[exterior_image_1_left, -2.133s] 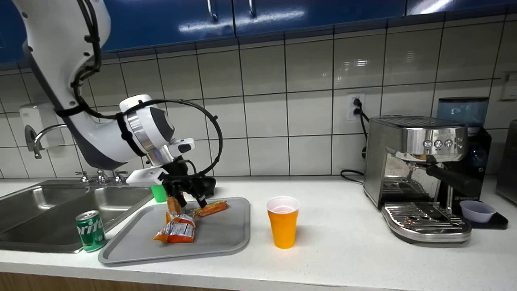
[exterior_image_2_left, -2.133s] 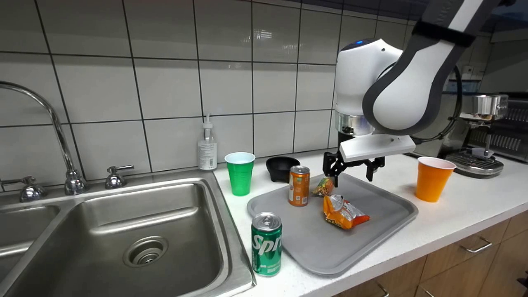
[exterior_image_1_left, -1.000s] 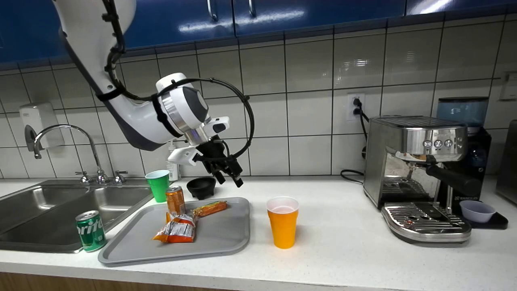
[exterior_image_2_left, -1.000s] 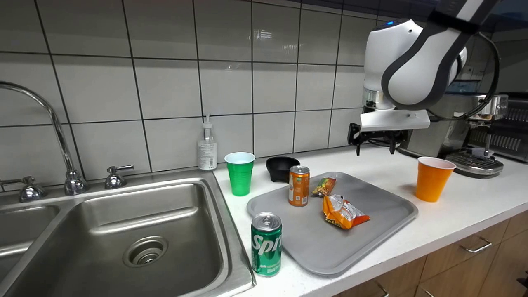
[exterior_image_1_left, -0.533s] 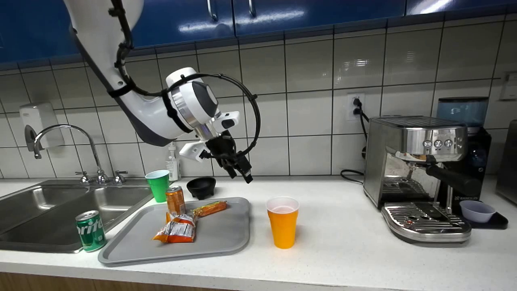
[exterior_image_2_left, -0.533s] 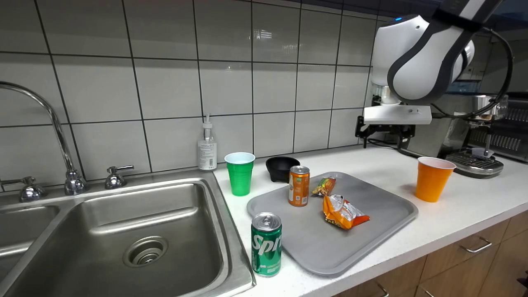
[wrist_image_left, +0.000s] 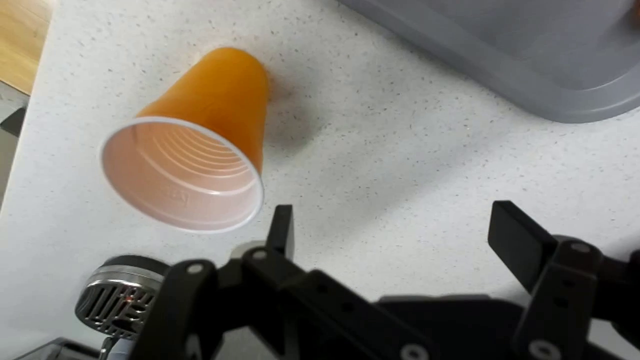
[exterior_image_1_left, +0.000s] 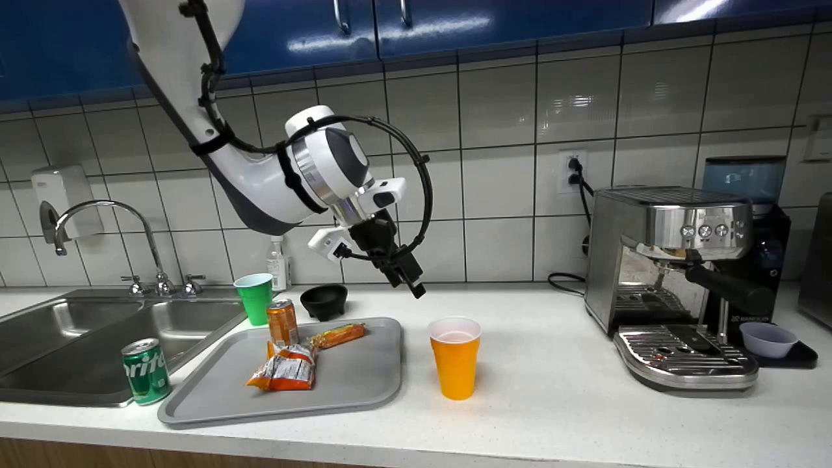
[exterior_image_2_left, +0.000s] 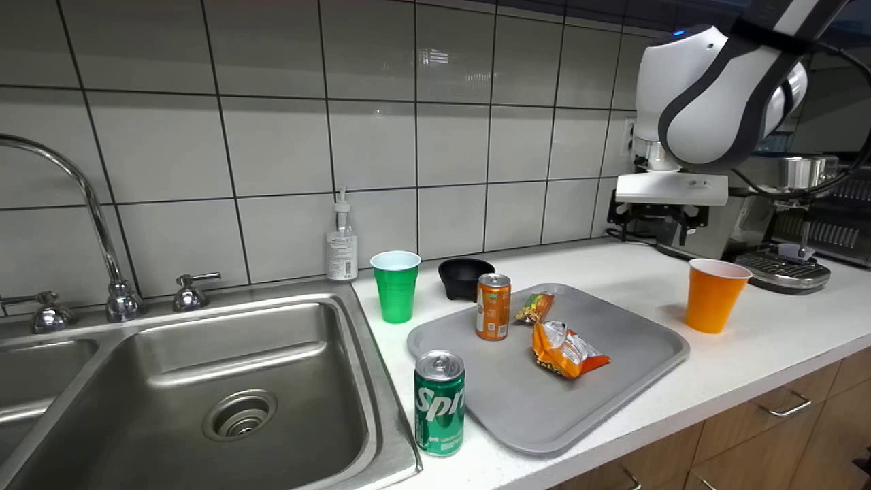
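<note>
Checking the wrist view, I see my jaws spread wide and holding nothing. The orange plastic cup (wrist_image_left: 187,145) stands upright on the worktop (wrist_image_left: 380,150), apart from the rounded corner of the grey tray (wrist_image_left: 450,42) and nearer the front edge than my jaws are. Dropping straight down from here, I'd judge one fingertip (wrist_image_left: 281,227) could clip the white rim and tip it; nudged outward, a cup that thin might slide over that edge.

In an exterior view the jaws hang higher than the cup, past the tray edge that faces the espresso machine (exterior_image_1_left: 669,260). The cable loop (exterior_image_1_left: 428,188) bulges that way; if I swung too far, it might snag on the portafilter handle (exterior_image_1_left: 728,289).

In an exterior view the orange soda can (exterior_image_2_left: 493,306) stands near the tray's back edge, a snack bag (exterior_image_2_left: 568,349) lying nearby; crossing the tray low could topple the can. The Sprite can (exterior_image_2_left: 439,408), between tray and sink (exterior_image_2_left: 389,415), is well apart from the jaws.
</note>
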Robot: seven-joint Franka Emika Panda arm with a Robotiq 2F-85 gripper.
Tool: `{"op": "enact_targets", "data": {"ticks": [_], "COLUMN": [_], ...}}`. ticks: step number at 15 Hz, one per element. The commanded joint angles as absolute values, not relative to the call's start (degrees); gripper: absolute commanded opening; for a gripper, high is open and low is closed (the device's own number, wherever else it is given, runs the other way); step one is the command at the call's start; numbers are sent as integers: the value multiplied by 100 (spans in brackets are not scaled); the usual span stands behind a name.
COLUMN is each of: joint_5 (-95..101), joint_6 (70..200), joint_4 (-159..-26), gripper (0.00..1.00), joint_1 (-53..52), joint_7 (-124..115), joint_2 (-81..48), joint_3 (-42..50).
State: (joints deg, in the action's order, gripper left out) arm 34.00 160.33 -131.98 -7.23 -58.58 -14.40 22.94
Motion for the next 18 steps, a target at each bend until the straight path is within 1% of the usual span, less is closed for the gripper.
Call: {"op": "enact_targets", "data": {"ticks": [1, 11, 18], "joint_5": [3604, 3315, 2958], "joint_6": [15905, 15868, 15794], "joint_4": [-13089, -12849, -12593], "gripper": [100, 100, 100], "joint_1": [-576, -364, -433], "joint_7": [-6088, -6151, -6138], "joint_2": [-1449, -1855, -2335], "joint_3": [2345, 2430, 2501]}}
